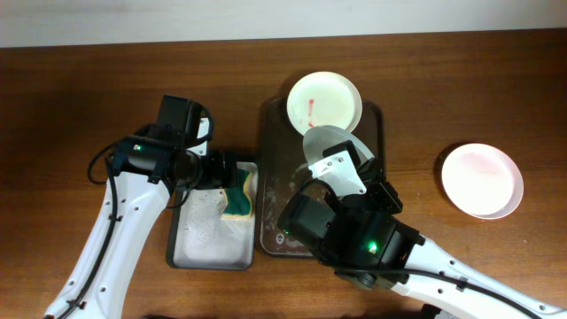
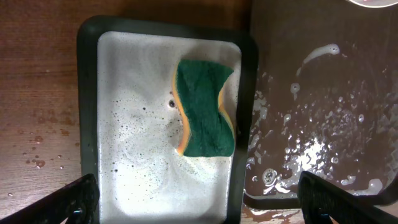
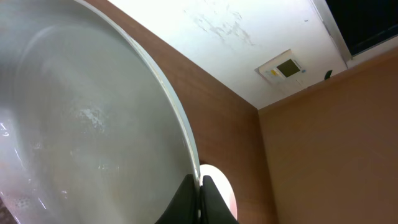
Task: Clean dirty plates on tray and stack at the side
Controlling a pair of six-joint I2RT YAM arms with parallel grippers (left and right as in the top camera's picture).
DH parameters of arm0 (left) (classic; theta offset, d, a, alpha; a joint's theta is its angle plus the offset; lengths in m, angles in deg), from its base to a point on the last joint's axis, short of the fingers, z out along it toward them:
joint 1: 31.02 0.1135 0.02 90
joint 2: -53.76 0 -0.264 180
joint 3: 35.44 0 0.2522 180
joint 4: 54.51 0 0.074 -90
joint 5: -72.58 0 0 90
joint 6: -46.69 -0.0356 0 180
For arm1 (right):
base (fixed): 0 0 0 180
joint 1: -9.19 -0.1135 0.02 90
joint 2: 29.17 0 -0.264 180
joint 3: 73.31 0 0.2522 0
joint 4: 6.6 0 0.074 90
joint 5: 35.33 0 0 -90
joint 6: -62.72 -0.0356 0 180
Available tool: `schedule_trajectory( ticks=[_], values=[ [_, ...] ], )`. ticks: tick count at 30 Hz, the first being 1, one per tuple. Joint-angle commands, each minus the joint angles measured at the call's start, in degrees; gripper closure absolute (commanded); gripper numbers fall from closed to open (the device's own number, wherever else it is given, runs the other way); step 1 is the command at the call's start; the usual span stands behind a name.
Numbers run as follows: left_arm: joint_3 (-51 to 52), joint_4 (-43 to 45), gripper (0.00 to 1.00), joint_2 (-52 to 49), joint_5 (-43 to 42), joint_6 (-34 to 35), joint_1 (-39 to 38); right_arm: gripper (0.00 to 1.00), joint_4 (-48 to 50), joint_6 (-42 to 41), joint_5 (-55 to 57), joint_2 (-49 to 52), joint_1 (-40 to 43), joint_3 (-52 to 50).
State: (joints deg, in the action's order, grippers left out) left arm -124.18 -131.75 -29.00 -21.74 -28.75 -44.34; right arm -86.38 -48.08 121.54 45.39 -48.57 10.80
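Observation:
My right gripper (image 1: pixel 326 165) is shut on the rim of a wet white plate (image 1: pixel 330 140) and holds it tilted on edge above the dark brown tray (image 1: pixel 275 133). In the right wrist view the jaws (image 3: pixel 200 194) pinch the plate's edge (image 3: pixel 81 118). A second plate (image 1: pixel 324 99) with a red smear lies at the far end of the tray. A third plate (image 1: pixel 481 180), faintly pink, sits on the table to the right and also shows in the right wrist view (image 3: pixel 222 186). My left gripper (image 1: pixel 232 170) is open and empty above the sponge (image 2: pixel 204 109).
A light grey tray (image 1: pixel 182 248) with soapy water lies left of the brown tray, and its rim shows in the left wrist view (image 2: pixel 87 93). The green and yellow sponge (image 1: pixel 239 197) lies in its right side. The brown tray's floor (image 2: pixel 323 93) is wet with suds.

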Motion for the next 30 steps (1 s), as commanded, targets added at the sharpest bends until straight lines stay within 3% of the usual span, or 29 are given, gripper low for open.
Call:
schedule_trajectory(
  ticks=[1,9,10,11,12,13,15,17,19,22,24,26,30],
  values=[
    [-0.1,0.3,0.00,0.4,-0.4,-0.1,0.3,0.96,-0.1,-0.7,2.6,-0.8,-0.5,1.2],
    [-0.1,0.3,0.01,0.4,-0.4,-0.1,0.3,0.96,4.5,-3.5,-0.6,0.5,3.4,1.2],
    [-0.1,0.3,0.01,0.4,-0.4,-0.1,0.3,0.96,6.7,1.9,-7.1,0.6,3.9,1.2],
    [-0.1,0.3,0.00,0.4,-0.4,-0.1,0.3,0.96,6.0,5.1,-5.7,0.8,3.9,1.2],
    [-0.1,0.3,0.00,0.4,-0.4,-0.1,0.3,0.96,3.8,2.3,0.8,0.9,4.4,1.2],
    [-0.1,0.3,0.00,0.4,-0.4,-0.1,0.3,0.96,5.2,-1.3,-1.8,0.9,5.3,1.2],
    [-0.1,0.3,0.01,0.4,-0.4,-0.1,0.3,0.96,3.6,2.7,-6.8,1.2,5.6,1.1],
    [-0.1,0.3,0.01,0.4,-0.4,-0.1,0.3,0.96,2.1,-7.2,-13.7,1.2,10.2,1.1],
    [-0.1,0.3,0.00,0.4,-0.4,-0.1,0.3,0.96,3.8,-7.1,-29.2,1.2,19.4,1.1],
    [-0.1,0.3,0.00,0.4,-0.4,-0.1,0.3,0.96,8.0,3.6,-56.9,1.1,38.0,2.4],
    [-0.1,0.3,0.00,0.4,-0.4,-0.1,0.3,0.96,8.4,5.6,-72.4,1.1,52.1,3.2],
    [-0.1,0.3,0.01,0.4,-0.4,-0.1,0.3,0.96,8.4,5.5,-79.0,1.6,65.7,3.2],
    [-0.1,0.3,0.01,0.4,-0.4,-0.1,0.3,0.96,9.3,0.3,-79.1,5.8,91.4,3.1]
  ],
)
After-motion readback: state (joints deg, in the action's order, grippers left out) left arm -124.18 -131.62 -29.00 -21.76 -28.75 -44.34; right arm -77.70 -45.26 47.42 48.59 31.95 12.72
